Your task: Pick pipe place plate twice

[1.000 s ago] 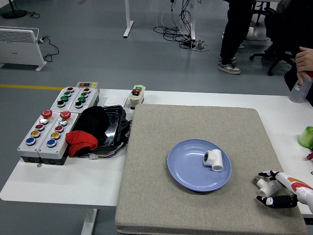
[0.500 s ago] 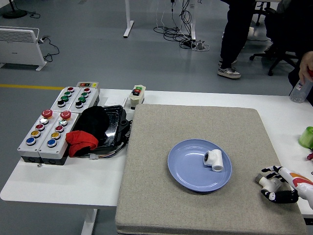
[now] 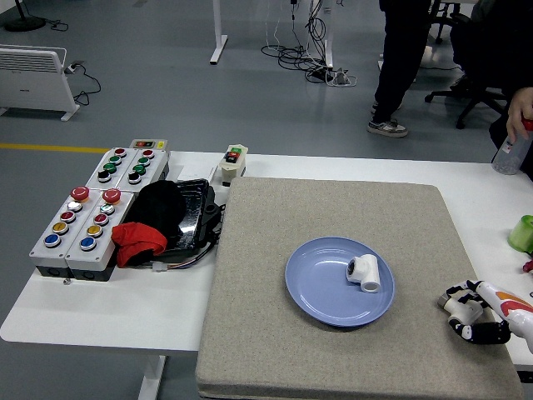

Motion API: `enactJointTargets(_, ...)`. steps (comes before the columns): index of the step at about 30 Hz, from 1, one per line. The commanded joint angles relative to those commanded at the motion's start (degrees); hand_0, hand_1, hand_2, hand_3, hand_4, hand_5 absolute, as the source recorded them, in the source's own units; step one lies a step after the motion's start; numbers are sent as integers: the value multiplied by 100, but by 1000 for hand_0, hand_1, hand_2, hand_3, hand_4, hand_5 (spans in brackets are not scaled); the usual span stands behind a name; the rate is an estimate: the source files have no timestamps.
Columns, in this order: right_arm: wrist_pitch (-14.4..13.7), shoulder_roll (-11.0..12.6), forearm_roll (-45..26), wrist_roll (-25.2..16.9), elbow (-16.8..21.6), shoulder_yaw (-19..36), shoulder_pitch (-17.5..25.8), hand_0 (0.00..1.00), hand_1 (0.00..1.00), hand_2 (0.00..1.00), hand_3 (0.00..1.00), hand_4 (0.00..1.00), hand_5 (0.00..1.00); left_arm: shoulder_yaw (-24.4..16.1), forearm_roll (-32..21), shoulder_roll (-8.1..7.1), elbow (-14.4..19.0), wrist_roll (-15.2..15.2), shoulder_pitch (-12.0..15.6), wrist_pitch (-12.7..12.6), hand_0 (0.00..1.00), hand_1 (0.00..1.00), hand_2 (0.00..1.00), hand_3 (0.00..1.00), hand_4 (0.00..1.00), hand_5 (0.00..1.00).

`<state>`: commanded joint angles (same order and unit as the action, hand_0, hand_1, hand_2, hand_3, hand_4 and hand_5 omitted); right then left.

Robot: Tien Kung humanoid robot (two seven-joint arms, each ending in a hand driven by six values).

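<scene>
A blue plate (image 3: 321, 300) lies on the grey mat (image 3: 333, 225), near its middle. One white pipe fitting (image 3: 365, 272) rests on the plate's right part. At the mat's right edge my right hand (image 3: 468, 315) has its fingers curled around a second white pipe fitting (image 3: 460, 306), low over the mat. The hand is about a plate's radius to the right of the plate. My left arm does not show.
Button boxes (image 3: 87, 212) stand at the table's left, beside a black tray with black and red cloth (image 3: 158, 221). A small switch box (image 3: 233, 162) sits at the mat's far left corner. A person's hand holds a bottle (image 3: 510, 154) at far right; a green object (image 3: 522, 233) lies below it.
My right hand has closed around the second pipe fitting and drawn slightly to the right. A person in the background has shifted a little.
</scene>
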<state>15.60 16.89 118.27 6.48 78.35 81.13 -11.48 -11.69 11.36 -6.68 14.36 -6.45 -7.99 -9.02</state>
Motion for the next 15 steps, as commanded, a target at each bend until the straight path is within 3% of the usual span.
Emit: enactJointTargets(15,-46,-95,-398,26,204,-168,-275,360,490,567,713,650,304,-3,4,-4,4,-5,0,7,624,587,523,576,201,998)
